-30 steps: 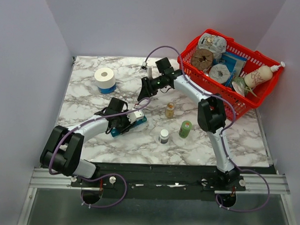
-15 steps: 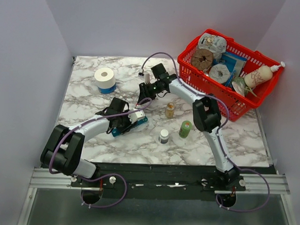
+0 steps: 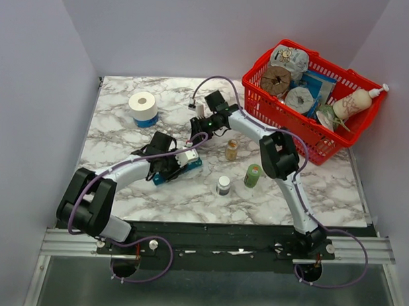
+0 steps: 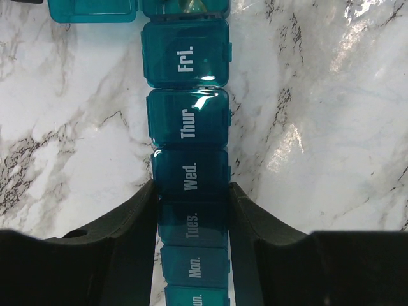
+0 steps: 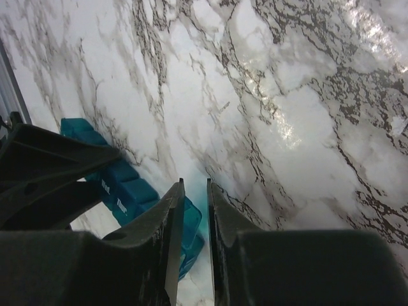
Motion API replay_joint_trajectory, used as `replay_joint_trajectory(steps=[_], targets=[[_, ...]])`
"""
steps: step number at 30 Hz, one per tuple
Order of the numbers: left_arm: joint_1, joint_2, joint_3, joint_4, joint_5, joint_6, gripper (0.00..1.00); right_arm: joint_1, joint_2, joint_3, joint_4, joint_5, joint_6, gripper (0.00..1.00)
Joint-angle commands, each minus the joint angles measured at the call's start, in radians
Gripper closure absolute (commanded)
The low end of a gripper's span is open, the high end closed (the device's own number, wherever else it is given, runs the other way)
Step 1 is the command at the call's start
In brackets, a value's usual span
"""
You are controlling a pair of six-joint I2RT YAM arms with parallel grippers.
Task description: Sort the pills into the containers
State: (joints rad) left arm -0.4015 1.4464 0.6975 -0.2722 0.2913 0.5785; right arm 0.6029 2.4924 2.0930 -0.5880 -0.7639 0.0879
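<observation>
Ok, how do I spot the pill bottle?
Find the red basket at the far right. Three small bottles stand just left of it. The pill bottle is the clear, tan-capped one; its neighbours are a green bottle and a white-capped bottle.

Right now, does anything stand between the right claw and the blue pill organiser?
Nothing visible does. The right claw hangs by the far end of the pill organiser. The left claw grips it further along, near Tues. and Wed.

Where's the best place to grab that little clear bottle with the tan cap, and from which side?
I'd take the clear bottle by its round body just under the tan cap, fingers coming straight down from above. It stands upright with bare table all round, the green bottle well apart.
</observation>
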Motion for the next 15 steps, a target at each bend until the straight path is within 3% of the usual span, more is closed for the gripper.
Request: replay_joint_trajectory(steps=[1,15], targets=[[-0.007,0.048,0.011,-0.033,0.008,-0.016,1.0,0.008,-0.07,-0.062,-0.012,-0.064,-0.025,0.72],[-0.007,0.081,0.039,-0.056,-0.023,-0.049,1.0,0.009,-0.197,-0.172,0.016,-0.143,-0.005,0.72]])
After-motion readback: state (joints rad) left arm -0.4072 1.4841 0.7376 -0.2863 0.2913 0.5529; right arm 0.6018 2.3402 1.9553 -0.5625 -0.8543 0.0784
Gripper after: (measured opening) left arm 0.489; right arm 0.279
